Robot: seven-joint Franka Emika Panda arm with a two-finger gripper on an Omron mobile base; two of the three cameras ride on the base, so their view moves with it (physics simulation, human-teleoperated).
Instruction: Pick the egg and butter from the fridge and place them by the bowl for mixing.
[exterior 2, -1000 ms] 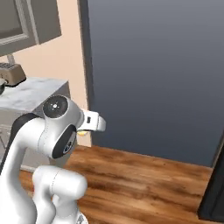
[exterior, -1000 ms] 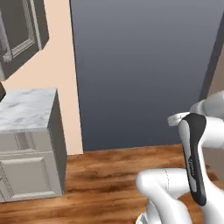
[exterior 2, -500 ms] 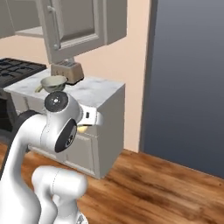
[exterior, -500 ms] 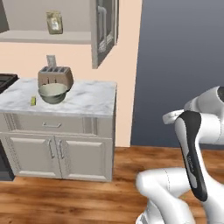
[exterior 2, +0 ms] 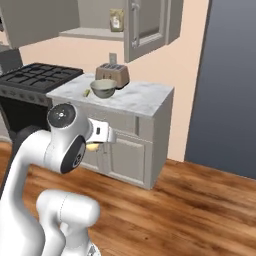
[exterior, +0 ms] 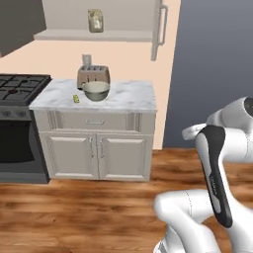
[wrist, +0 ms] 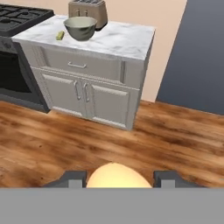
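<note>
The hand is closed on the egg, whose pale rounded top shows between the two dark fingertips. An egg is light, smooth and brittle, so it likely wants a gentle squeeze across its widest part and a soft set-down. The butter already lies on the marble surface, just beside the bowl, which stands in front of the toaster
</note>
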